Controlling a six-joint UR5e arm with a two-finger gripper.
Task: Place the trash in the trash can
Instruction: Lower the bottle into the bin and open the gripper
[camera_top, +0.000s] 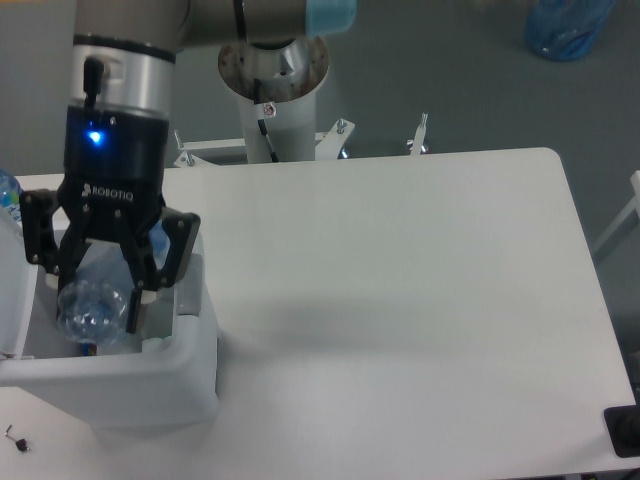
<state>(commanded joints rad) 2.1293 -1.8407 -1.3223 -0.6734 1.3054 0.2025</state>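
My gripper (97, 298) is shut on a clear plastic bottle (88, 308), which lies roughly level between the fingers. Both hang above the open mouth of the white trash can (120, 378) at the table's left front corner. The bottle's lower end sits above the can's rim. The can's lid (12, 290) stands open on the left. The gripper and bottle hide most of the can's inside.
The arm's base column (272, 75) stands behind the table's far edge. A blue-capped bottle (6, 195) shows at the left border. A black block (624, 430) sits at the table's right front corner. The white tabletop (400, 290) stretches to the right.
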